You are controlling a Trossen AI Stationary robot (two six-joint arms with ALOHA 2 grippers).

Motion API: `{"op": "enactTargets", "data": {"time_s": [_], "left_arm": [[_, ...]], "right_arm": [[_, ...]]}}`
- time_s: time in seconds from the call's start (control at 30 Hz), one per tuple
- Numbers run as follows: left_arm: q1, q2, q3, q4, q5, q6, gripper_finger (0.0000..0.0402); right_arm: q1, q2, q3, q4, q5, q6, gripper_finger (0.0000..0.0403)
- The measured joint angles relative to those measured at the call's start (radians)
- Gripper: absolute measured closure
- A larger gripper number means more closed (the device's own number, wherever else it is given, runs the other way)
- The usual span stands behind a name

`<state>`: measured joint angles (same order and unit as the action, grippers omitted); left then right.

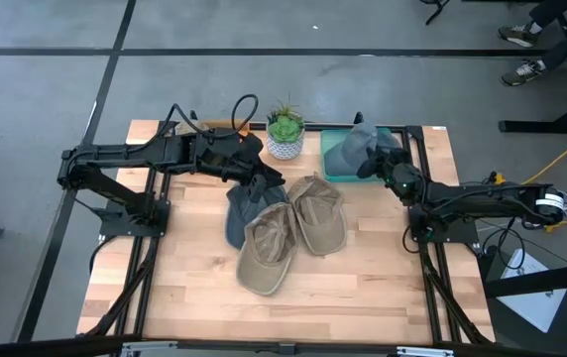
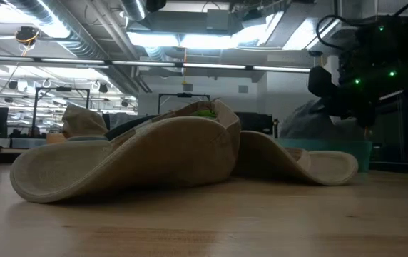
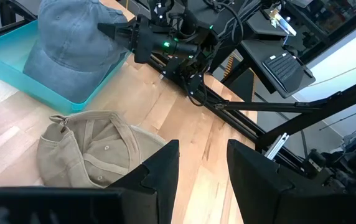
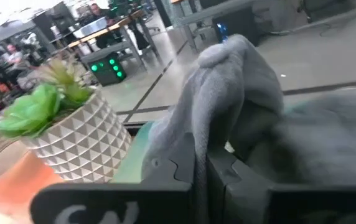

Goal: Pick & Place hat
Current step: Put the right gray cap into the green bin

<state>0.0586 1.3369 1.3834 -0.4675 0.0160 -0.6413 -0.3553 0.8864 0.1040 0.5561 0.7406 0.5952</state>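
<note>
A grey hat (image 1: 351, 149) lies in a teal bin (image 3: 4, 53) at the table's far right, and my right gripper (image 1: 370, 159) is shut on it. Two tan hats (image 1: 269, 253) (image 1: 320, 213) and a dark blue hat (image 1: 236, 218) lie overlapping on the wood at the table's middle. My left gripper (image 3: 203, 168) hovers above the far edge of that pile. It is open, with nothing between its fingers. In the low view the near tan hat (image 2: 125, 160) fills the middle, and the grey hat (image 2: 307, 118) shows behind it at the right. My right gripper pinches a raised fold of the grey hat's crown (image 4: 198, 134) between its two fingers. The fingers come nearly level from the table's right side. The fold stands up above the fingers, and the rest of the hat (image 3: 66, 56) lies in the teal bin.
A small green plant in a white patterned pot (image 1: 285, 137) stands at the far edge, just left of the bin. A black cable (image 1: 244, 107) loops to the left of it. Bare wood lies along the table's near side (image 1: 293, 302).
</note>
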Motion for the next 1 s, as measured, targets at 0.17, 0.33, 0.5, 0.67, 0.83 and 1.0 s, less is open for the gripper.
{"op": "enactTargets", "data": {"time_s": [0.17, 0.33, 0.5, 0.67, 0.83, 1.0], "left_arm": [[0.0, 0.0, 0.0, 0.0, 0.0, -0.001, 0.0272], [0.0, 0.0, 0.0, 0.0, 0.001, -0.007, 0.0272], [0.0, 0.0, 0.0, 0.0, 0.001, -0.026, 0.0272], [0.0, 0.0, 0.0, 0.0, 0.002, -0.026, 0.0272], [0.0, 0.0, 0.0, 0.0, 0.002, -0.026, 0.0272], [0.0, 0.0, 0.0, 0.0, 0.002, -0.026, 0.0272]], "right_arm": [[0.0, 0.0, -0.004, 0.0, 0.038, 0.064, 0.0395], [0.0, 0.0, -0.004, -0.017, 0.052, 0.11, 0.0395], [0.0, 0.0, -0.004, -0.059, 0.049, 0.154, 0.0395], [0.0, 0.0, -0.004, -0.068, -0.031, 0.139, 0.0387], [0.0, 0.0, -0.004, -0.068, -0.081, 0.131, 0.0341], [0.0, -0.002, -0.004, -0.068, -0.114, 0.102, 0.0274]]}}
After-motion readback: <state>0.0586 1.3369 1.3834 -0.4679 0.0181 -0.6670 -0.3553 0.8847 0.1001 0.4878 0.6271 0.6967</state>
